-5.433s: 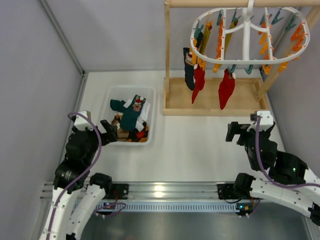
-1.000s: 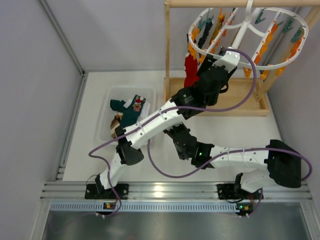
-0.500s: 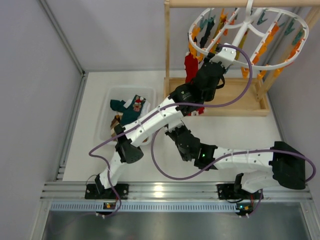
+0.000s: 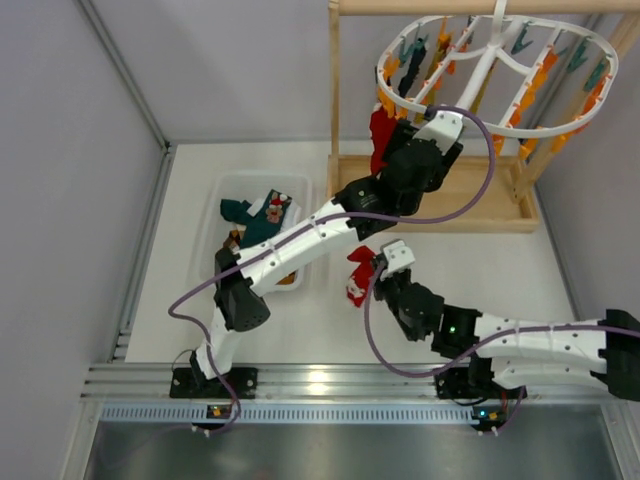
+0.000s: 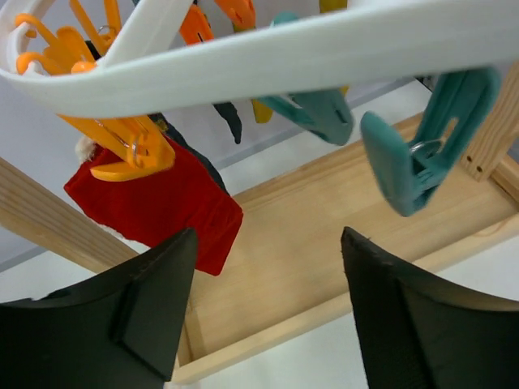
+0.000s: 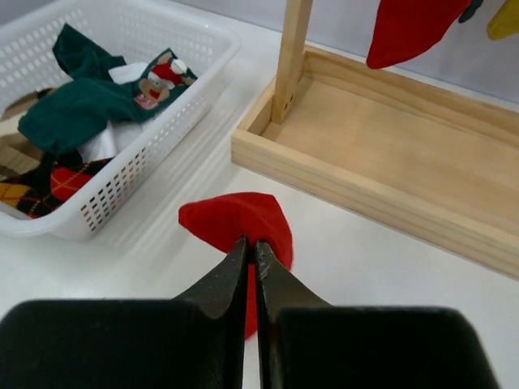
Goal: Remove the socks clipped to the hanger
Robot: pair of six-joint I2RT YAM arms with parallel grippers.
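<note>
The white table [image 4: 310, 340] carries a light wooden stand [image 4: 490, 195] at its far right. Its tray base lies flat and its post rises at the left end. From the stand's top bar hangs the hanger [image 5: 284, 57], a white oval ring with crossbars, above the tray and ringed with clothespins.

The left arm stretches diagonally across the table to the hanger. Its left end effector [image 5: 269, 239] is poised just under the near rim with the jaws wide apart and nothing between them.

The right arm lies low across the near side of the table. Its right end effector [image 6: 251, 243] has the jaws pressed together on the loose red sock [image 6: 235, 223]. It holds that sock low over the table, between the basket and the stand's tray. Whether the sock's tip touches the surface cannot be told.

A white plastic basket [image 6: 203, 49] sits to the left of the stand. It holds a heap of other socks, a dark green sock [image 6: 81, 105] with a small bear patch on top.

The clipped red sock [image 5: 162, 203] hangs from the left end of the hanger, gripped by an orange clothespin [image 5: 122, 146]. It dangles over the left part of the tray. A dark sock [image 5: 231, 121] hangs just behind it, and a mustard-yellow sock [image 6: 503, 20] shows farther right.

Two teal clothespins [image 5: 422, 154] on the near rim hang with nothing in them, directly above the left arm's spread fingers [image 5: 154, 300].
</note>
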